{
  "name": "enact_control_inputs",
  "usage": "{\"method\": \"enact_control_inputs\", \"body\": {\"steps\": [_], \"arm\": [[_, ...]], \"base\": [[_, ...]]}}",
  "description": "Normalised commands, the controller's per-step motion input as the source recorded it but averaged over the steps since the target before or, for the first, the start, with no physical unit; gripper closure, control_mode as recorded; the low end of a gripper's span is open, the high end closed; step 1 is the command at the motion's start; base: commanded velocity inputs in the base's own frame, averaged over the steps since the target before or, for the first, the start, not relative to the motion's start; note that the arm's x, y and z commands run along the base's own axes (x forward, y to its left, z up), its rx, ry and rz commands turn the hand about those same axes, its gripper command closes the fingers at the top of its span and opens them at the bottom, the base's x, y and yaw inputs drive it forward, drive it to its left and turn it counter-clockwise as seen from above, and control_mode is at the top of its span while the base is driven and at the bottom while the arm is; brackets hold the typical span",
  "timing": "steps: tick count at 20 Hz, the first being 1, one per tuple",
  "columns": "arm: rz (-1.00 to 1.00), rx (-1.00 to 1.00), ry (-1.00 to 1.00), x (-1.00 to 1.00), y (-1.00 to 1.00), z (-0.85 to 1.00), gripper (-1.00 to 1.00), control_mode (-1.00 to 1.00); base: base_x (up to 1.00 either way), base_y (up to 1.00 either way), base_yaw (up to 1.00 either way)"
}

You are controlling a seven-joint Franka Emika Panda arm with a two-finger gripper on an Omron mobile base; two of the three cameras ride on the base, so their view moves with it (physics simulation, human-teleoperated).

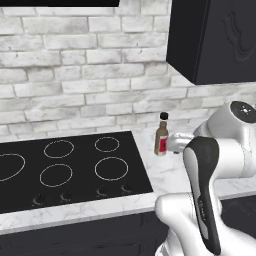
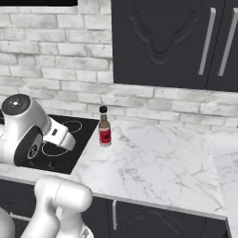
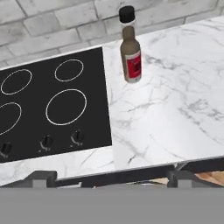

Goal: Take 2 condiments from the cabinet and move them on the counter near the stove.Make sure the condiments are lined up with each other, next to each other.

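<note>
Above the counter [image 2: 158,162], the cabinet [image 2: 162,42] hangs with its doors closed, probably hiding the second bottle. Left of the bare marble lies the stove [image 1: 65,167], and the amber bottle [image 2: 104,129] stands upright just beside its edge, leaving room for a partner alongside. Pulled back and holding nothing, the gripper [image 3: 111,178] has its fingertips [image 3: 43,177] spread wide.

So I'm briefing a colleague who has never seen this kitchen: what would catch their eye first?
Probably the lone amber-brown bottle, black-capped and red-labelled, upright on the white marble counter just right of the stove. Next, the black cooktop with its white burner rings. Above the counter hangs the closed black cabinet with its curved-relief door.
</note>
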Motion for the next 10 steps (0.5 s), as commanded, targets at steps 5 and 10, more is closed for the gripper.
{"method": "enact_control_inputs", "body": {"steps": [5,10], "arm": [[0.00,-0.03,0.00,-0.01,0.05,-0.07,-1.00,1.00],[0.00,0.00,0.00,0.00,0.00,0.00,-1.00,1.00]], "base": [[-0.34,0.08,0.00],[-0.95,0.35,0.01]]}}
